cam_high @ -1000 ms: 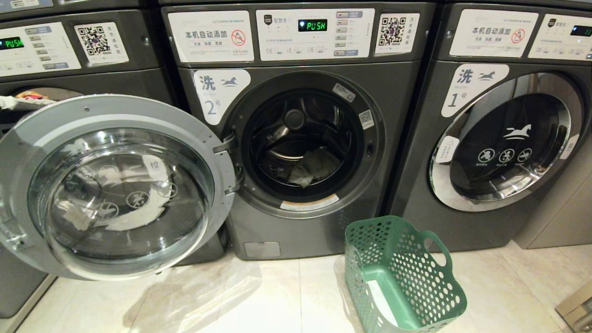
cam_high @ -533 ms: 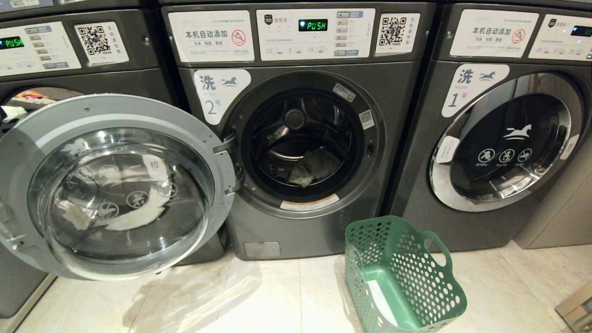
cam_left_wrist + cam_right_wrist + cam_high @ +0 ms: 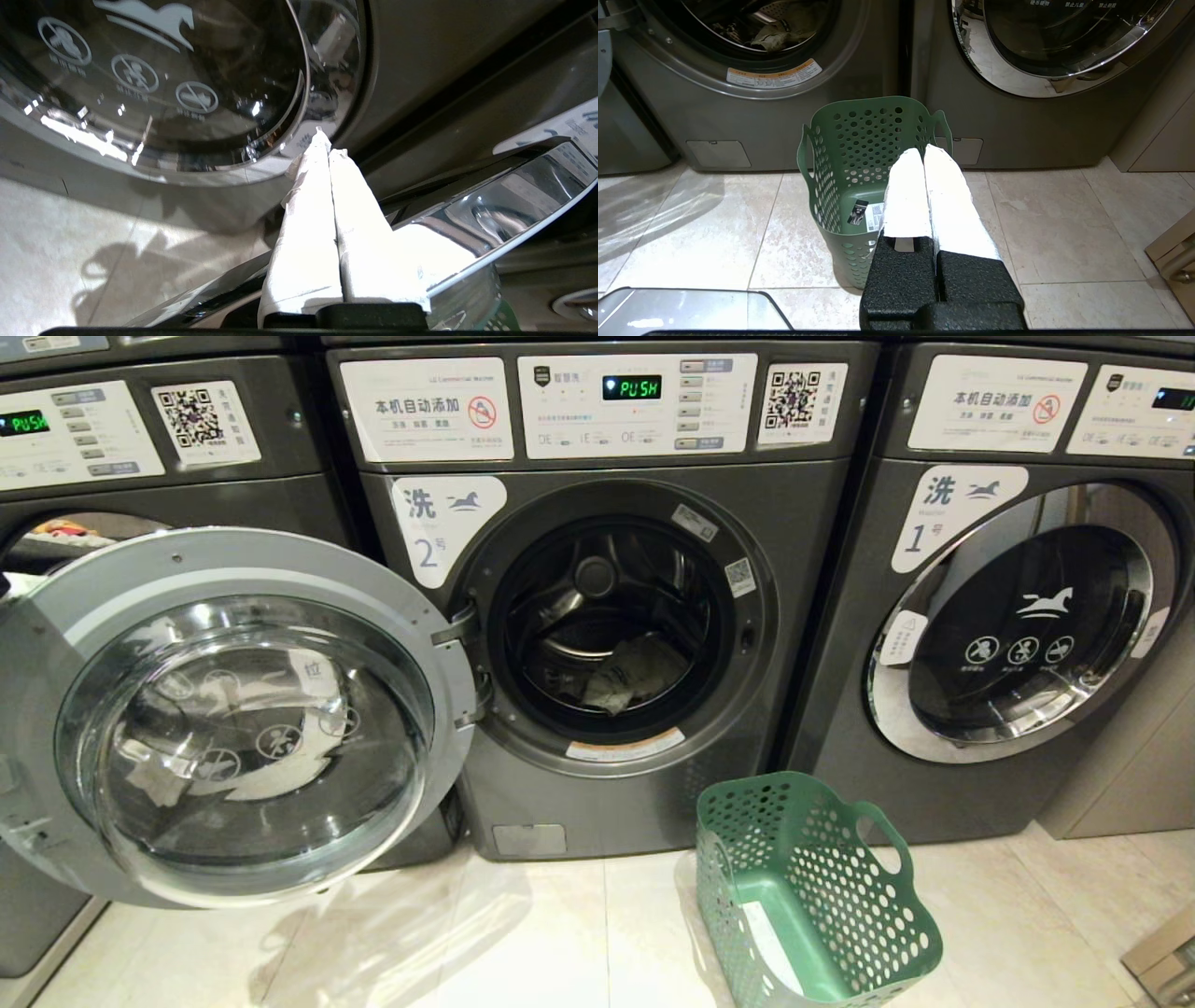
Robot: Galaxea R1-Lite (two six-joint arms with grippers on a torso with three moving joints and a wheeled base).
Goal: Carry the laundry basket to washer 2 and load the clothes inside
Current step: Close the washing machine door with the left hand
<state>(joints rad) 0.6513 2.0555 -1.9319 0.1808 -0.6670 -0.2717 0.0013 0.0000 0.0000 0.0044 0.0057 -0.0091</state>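
Clothes [image 3: 627,674] lying inside drum of washer 2 [image 3: 607,616], door [image 3: 233,709] swung wide open to its left. Basket [image 3: 822,896] on floor just right of washer 2's front, nothing in it but base sticker. Loading looks done; only door left, judging by this. Left claw [image 3: 324,147] pressed shut, holding nothing, behind door edge. Right claw [image 3: 922,154] shut, nothing held, parked above basket.

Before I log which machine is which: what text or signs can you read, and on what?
"洗 2号": white label on washer 2.
"洗 1号": label on the right washer.
"PUSH": washer 2's green display.
"本机自动添加": its panel sticker.
QR codes, small print: unreadable.
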